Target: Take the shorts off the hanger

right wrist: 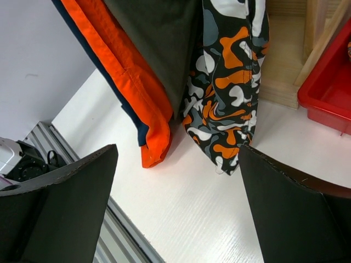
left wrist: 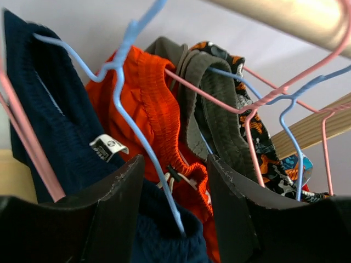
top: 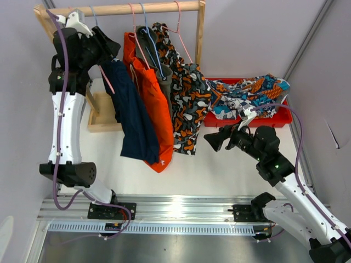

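Observation:
Several pairs of shorts hang on wire hangers from a wooden rail (top: 164, 7): navy shorts (top: 131, 118), orange shorts (top: 153, 109), olive shorts (top: 159, 63) and blotch-print shorts (top: 186, 104). My left gripper (top: 108, 50) is raised at the top of the navy pair. In the left wrist view this left gripper (left wrist: 175, 160) stands open, with the navy waistband (left wrist: 164, 235) and a blue hanger wire (left wrist: 129, 118) between its jaws. Low and to the right of the hanging clothes, my right gripper (top: 213, 140) is wide open. Nothing lies between the fingers of this right gripper (right wrist: 176, 150).
A red bin (top: 277, 118) at the back right holds teal-blue and orange print shorts (top: 247, 96). The rack's wooden base (top: 101, 118) sits on the white table behind the navy pair. A metal rail (top: 175, 211) runs along the near edge.

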`<state>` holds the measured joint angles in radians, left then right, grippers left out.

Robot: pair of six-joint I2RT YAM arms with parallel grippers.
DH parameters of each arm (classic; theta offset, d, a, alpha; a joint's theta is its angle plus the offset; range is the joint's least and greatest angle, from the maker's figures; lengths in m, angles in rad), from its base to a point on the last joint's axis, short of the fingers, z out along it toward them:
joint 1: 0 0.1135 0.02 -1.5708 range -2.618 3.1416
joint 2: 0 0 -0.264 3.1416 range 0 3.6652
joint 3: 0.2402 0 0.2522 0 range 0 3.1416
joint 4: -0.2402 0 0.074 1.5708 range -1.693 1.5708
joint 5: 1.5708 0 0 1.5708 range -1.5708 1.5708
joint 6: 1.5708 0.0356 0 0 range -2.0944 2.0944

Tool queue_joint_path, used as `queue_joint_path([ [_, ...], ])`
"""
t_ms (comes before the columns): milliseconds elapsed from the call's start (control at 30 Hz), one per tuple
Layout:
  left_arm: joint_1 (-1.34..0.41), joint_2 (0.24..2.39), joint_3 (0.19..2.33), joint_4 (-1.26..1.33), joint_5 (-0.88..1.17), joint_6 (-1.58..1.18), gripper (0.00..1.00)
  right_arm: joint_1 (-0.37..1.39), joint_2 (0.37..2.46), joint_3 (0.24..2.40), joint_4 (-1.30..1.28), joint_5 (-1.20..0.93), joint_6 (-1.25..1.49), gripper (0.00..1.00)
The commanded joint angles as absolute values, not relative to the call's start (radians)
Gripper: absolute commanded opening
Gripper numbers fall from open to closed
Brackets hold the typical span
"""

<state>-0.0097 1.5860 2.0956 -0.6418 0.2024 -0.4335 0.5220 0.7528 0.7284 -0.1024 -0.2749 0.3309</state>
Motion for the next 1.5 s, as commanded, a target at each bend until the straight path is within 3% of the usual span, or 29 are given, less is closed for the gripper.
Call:
queue_joint_path([
  [0, -0.035, 1.592, 2.152, -0.621, 0.163, -0.454, 0.55, 0.526, 0.736, 0.750, -0.117, -0.249, 0.304, 0.99],
  [100, -0.046, 1.608, 2.143, -0.606, 0.149, -0.451, 0.53, 0.526, 0.739, 0.752, -0.121, -0.244, 0.299, 0.99],
  [167, -0.054, 1.617, 2.146, -0.604, 0.140, -0.449, 0.47, 0.526, 0.744, 0.752, -0.121, -0.242, 0.298, 0.99],
  [200, -0.054, 1.621, 2.148, -0.604, 0.137, -0.452, 0.31, 0.526, 0.744, 0.750, -0.118, -0.242, 0.298, 0.99],
  [333, -0.058, 1.628, 2.148, -0.612, 0.132, -0.454, 0.00, 0.526, 0.752, 0.749, -0.117, -0.236, 0.293, 0.99],
  [667, -0.095, 1.563, 2.258, -0.721, 0.097, -0.422, 0.00, 0.538, 0.767, 0.831, -0.078, -0.305, 0.325, 0.99],
  [833, -0.095, 1.533, 2.376, -0.782, 0.143, -0.456, 0.00, 0.722, 0.848, 1.015, -0.078, -0.252, 0.304, 0.99],
  [1000, -0.098, 1.456, 2.260, -0.750, 0.161, -0.486, 0.00, 1.037, 1.009, 1.276, -0.114, 0.044, 0.154, 0.99],
  [1133, -0.098, 1.393, 2.163, -0.727, 0.161, -0.497, 0.00, 1.218, 1.172, 1.396, -0.071, 0.150, 0.103, 1.00],
  [1467, -0.098, 1.286, 2.028, -0.686, 0.193, -0.529, 0.00, 1.315, 1.558, 1.687, 0.057, 0.225, 0.066, 0.99],
])
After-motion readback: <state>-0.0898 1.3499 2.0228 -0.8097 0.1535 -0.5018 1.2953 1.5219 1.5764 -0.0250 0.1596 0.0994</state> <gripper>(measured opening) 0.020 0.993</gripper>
